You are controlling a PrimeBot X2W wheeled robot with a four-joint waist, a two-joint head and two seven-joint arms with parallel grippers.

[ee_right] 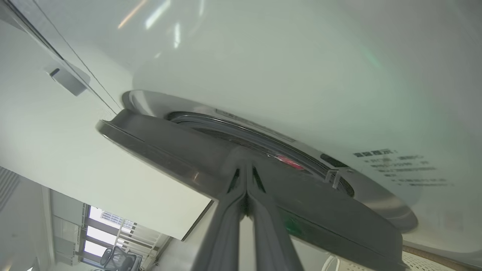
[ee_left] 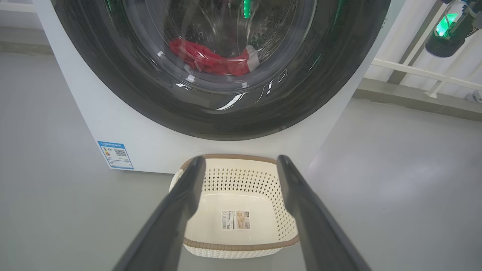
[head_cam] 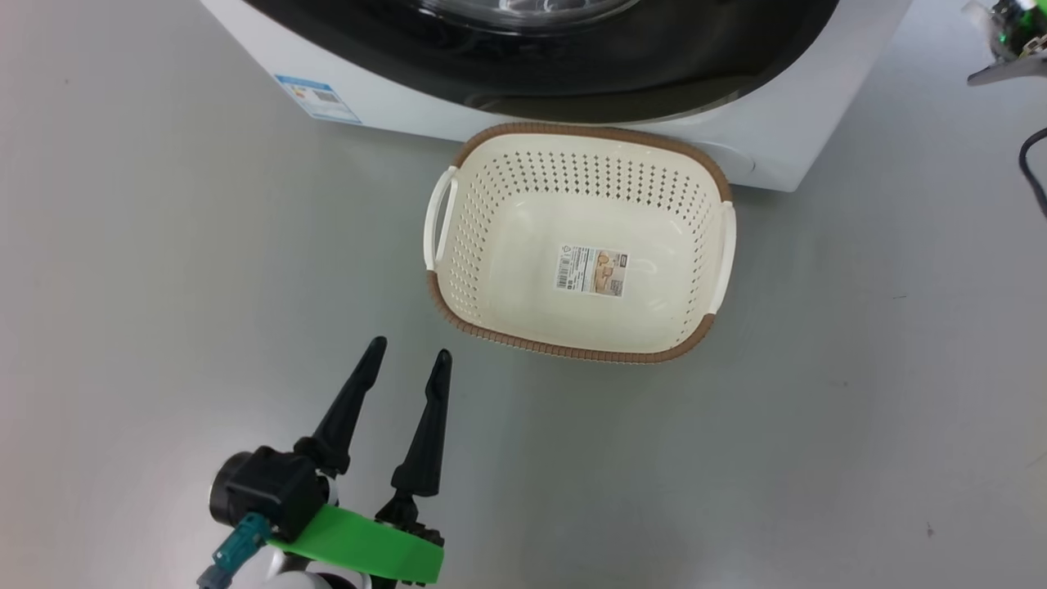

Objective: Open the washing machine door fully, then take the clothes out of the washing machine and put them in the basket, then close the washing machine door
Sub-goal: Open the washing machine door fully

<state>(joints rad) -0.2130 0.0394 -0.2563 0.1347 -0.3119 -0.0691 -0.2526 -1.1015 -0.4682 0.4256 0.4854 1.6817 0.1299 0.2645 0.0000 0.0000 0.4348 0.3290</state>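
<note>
Smooth grey floor [head_cam: 164, 245] lay softly shiny and unevenly lit, white railing [ee_left: 410, 69] stood above a grey ledge [ee_left: 414, 98] at the floor's far edge, bright windows [ee_right: 99, 229] glowed in the distance, office chair [ee_right: 116, 259] sat beneath them

Black-fingered claws, pale shells, green accents.
Left claw [head_cam: 410, 347]: two long, tapering matte-black fingers [head_cam: 348, 405] rooted in a black drum-shaped housing [head_cam: 266, 491]; bright green flat band [head_cam: 360, 544] at six o'clock of the roots, teal plug [head_cam: 241, 544] at eight o'clock, rounded white forearm shell [head_cam: 286, 573] beneath. Right claw [ee_right: 246, 165]: same slim fingers, dark grey with a dull sheen close up. At one o'clock in the left wrist view, black wrist casing [ee_left: 444, 41] lit green.
</note>
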